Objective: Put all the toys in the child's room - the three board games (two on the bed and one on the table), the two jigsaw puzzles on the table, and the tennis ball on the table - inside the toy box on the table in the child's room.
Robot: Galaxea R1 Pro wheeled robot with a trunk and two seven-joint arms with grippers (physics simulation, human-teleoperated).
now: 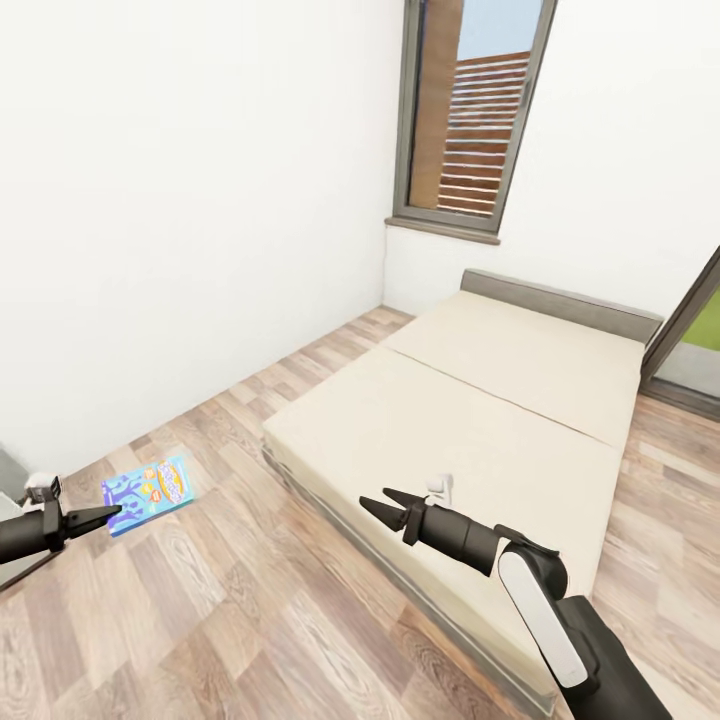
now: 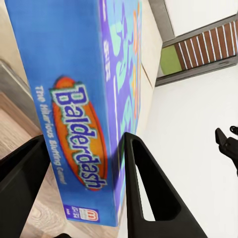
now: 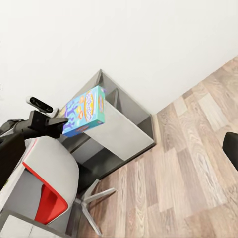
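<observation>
Up close, the left pincer (image 2: 82,163) clamps a blue "Balderdash" board game (image 2: 84,99); right pincer (image 1: 385,507) gapes empty.

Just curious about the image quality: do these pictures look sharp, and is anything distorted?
Head view: walls and window lean, wide-angle stretch. Left wrist view: the blue printed "Balderdash" game box looms huge and slightly soft, clamped in the left tool. Right wrist view: tilted, evenly lit.

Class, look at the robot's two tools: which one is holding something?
The left tool: its fingers clamp the blue Balderdash board game. The right tool is open and empty above the bed.
</observation>
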